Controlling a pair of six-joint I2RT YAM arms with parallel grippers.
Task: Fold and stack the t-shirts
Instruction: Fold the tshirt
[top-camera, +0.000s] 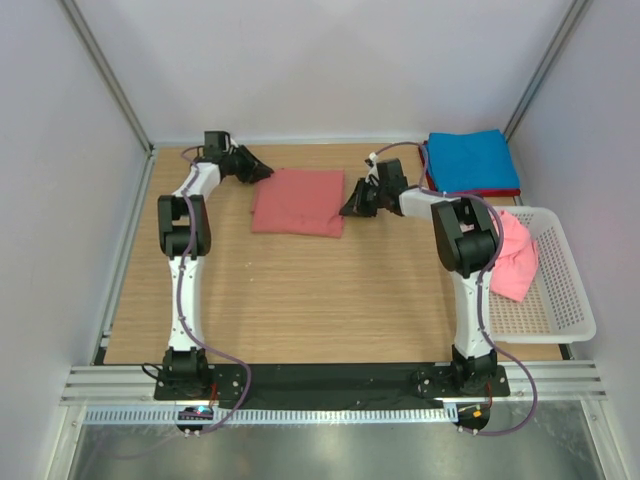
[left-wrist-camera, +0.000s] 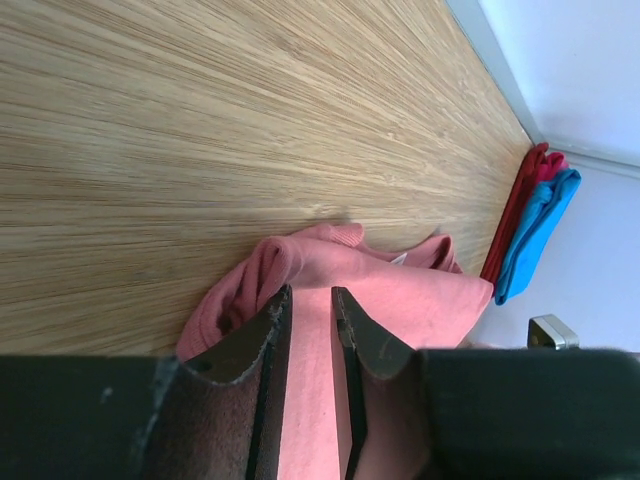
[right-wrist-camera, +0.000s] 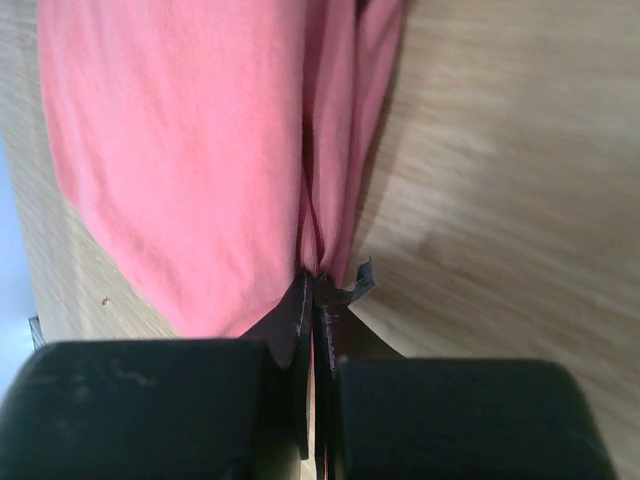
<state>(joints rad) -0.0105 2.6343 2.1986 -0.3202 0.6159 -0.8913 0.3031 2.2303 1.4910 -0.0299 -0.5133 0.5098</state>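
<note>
The salmon-red t-shirt (top-camera: 298, 202) lay between our arms — right gripper (right-wrist-camera: 315, 285) clenched on its edge; left gripper (left-wrist-camera: 310, 295) hold, we couldn't tell.

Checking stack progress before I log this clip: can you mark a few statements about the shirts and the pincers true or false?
1. The blue shirt lies on top of the dark red shirt. True.
2. The salmon-red shirt is in the basket. False: it lies folded on the table.
3. The right pincer is shut on the salmon-red shirt's edge. True.
4. The pink shirt is folded flat on the stack. False: it sits crumpled at the basket, partly over its rim.
</note>
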